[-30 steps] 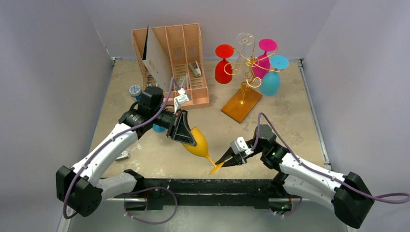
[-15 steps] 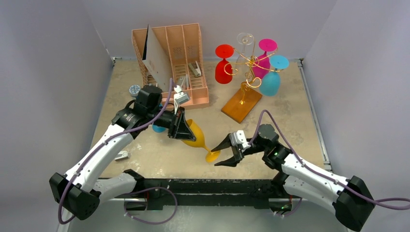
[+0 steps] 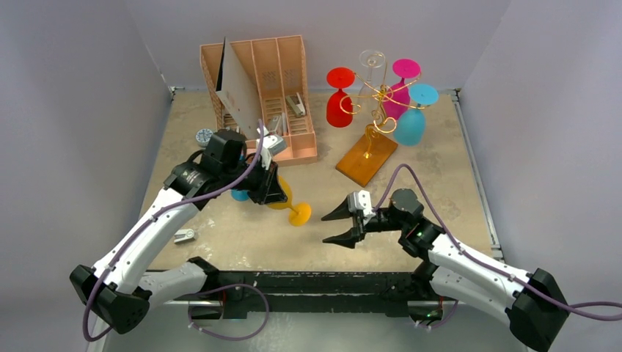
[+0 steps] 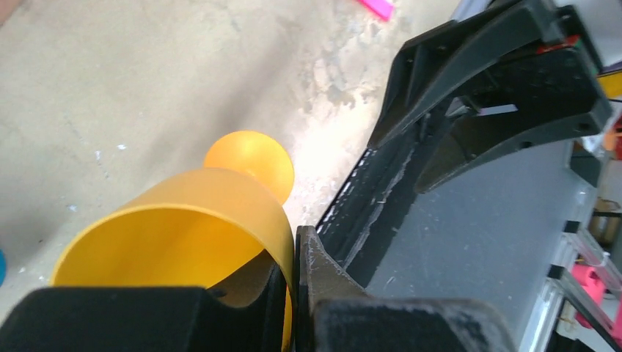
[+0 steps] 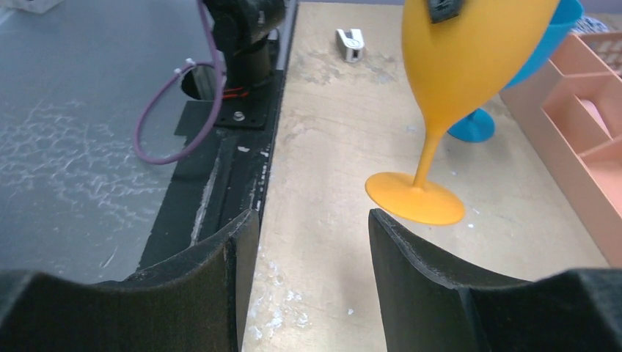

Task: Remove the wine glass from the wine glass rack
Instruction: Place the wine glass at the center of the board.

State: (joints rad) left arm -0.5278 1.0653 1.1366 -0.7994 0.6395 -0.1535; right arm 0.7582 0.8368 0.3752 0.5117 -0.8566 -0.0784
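Tan tabletop [image 3: 440, 176]: orange wine glass [image 3: 297, 213] near upright, foot down, left gripper [image 3: 270, 192] clamped on bowl rim, well apart from wine glass rack [image 3: 367, 158]; right gripper [image 3: 324, 229] spread, off the foot it pinched 1 s ago; glass less tilted

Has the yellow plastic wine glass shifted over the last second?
Yes. The yellow plastic wine glass, held by the left tool, moved away from the black near table edge, toward the pink slotted organiser.

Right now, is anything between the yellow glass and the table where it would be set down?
Nothing visible. Under the yellow glass lies bare table; the blue glass stands on one side, the open right gripper apart on the other.
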